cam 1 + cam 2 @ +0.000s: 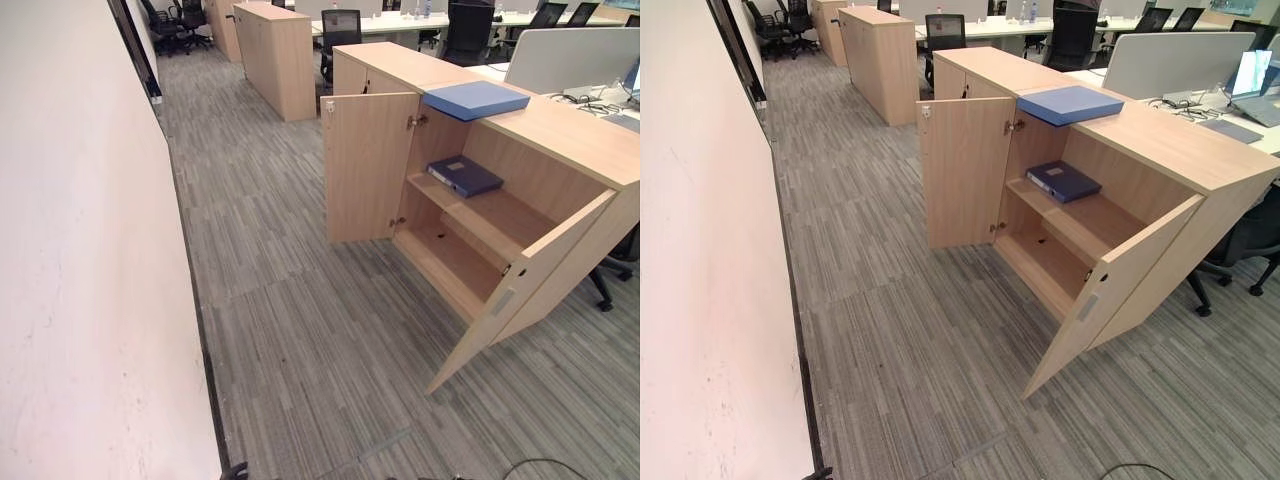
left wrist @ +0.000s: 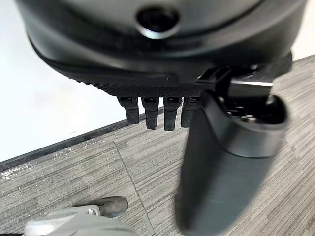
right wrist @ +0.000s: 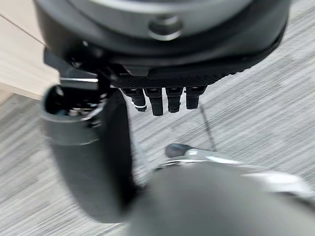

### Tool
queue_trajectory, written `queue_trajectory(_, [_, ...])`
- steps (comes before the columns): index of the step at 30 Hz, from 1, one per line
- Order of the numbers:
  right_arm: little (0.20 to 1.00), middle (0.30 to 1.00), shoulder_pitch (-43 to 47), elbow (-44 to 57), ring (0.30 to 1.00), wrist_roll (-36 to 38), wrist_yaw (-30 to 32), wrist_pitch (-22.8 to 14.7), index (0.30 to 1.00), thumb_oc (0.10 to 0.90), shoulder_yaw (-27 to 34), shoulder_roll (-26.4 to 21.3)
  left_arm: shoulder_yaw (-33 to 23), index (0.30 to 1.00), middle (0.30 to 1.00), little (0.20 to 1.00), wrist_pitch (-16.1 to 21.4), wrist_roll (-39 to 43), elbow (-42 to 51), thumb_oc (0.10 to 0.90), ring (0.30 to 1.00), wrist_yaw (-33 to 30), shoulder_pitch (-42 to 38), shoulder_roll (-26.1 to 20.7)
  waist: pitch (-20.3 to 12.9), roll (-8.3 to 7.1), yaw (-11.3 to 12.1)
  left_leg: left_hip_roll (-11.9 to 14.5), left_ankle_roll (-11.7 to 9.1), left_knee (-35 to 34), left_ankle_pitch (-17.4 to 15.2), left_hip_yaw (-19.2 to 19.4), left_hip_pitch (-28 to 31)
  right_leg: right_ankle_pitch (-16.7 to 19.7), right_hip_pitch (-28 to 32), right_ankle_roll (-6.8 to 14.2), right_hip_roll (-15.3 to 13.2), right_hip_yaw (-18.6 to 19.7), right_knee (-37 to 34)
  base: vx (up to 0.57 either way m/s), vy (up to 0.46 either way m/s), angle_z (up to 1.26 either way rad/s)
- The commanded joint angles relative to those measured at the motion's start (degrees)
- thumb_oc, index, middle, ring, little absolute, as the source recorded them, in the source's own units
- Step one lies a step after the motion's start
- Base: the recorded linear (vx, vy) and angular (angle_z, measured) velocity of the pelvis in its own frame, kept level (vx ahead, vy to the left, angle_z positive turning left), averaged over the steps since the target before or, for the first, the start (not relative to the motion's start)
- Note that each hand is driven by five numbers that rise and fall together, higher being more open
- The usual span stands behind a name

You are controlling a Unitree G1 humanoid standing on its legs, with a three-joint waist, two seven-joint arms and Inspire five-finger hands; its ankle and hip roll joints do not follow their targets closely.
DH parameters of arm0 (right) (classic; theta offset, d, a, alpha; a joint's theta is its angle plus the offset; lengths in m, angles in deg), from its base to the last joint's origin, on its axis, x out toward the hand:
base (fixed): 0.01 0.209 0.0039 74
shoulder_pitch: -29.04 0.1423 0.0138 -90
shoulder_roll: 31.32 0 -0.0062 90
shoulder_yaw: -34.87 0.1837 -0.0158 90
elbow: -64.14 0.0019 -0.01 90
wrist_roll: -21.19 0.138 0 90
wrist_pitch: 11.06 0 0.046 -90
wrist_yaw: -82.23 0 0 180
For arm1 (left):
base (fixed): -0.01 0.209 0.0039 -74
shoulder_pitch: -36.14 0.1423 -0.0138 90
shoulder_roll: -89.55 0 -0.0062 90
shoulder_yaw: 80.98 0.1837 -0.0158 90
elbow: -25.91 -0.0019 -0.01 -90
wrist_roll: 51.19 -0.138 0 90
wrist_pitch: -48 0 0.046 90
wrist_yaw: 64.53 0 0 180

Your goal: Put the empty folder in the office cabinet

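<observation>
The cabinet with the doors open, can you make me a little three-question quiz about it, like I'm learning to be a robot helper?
1. True or false: both doors of the office cabinet are open.
2. Where is the light blue folder? A) on top of the cabinet B) on the carpet C) on the bottom shelf
3. Fill in: the dark blue binder lies on the ____ shelf inside.

Key: 1 true. 2 A. 3 upper. Both the left hand and the right hand hang above the carpet, holding nothing.
</observation>
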Motion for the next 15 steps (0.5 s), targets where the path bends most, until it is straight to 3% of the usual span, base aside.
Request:
queue_trajectory(1, [0.900,0.900,1.6,-2.1,0.900,-0.6,0.1,0.2,0.900,0.800,-3.7,2.6,-1.1,0.900,0.900,0.900,3.2,-0.9,-0.3,0.800,0.900,-2.9,-3.6,-0.6,0.8,-1.35,1.1,-2.4,-0.1,-0.5,-5.1,0.4,1.2,-0.7,4.1,4.6,-2.6,-0.6,-2.7,0.01,-0.002,0.04])
queue_trajectory(5, [0.900,0.900,1.5,-2.1,0.900,-0.9,0.4,0.1,0.900,0.800,-4.0,2.8,-2.5,0.900,0.900,0.900,4.0,0.7,0.7,0.800,0.900,-4.4,-3.4,-0.5,0.5,-1.57,1.4,-2.3,-0.2,-0.5,-5.1,0.4,1.5,-0.7,4.3,4.7,-2.6,-0.7,-2.8,0.00,0.000,0.00])
queue_trajectory(8, [0.900,0.900,1.4,-2.1,0.900,0.0,0.6,0.1,0.900,0.800,-3.6,3.0,-7.1,0.900,0.900,0.900,6.3,13.1,2.7,0.800,0.900,-3.2,-3.1,0.2,0.4,-1.82,1.6,-2.2,-0.3,-0.5,-5.2,0.3,1.7,-0.8,4.6,4.7,-2.6,-0.9,-2.8,0.00,0.000,0.00])
queue_trajectory(15, [0.900,0.900,0.8,-1.6,0.900,1.3,-0.5,-0.2,0.900,0.800,-3.1,3.1,-7.1,0.900,0.900,0.900,5.1,15.1,1.6,0.800,0.900,1.4,-3.2,0.6,0.3,-1.78,1.3,-2.0,-0.5,-0.5,-5.4,0.4,2.3,-1.0,5.2,4.7,-2.7,-1.1,-2.8,0.00,0.000,0.00])
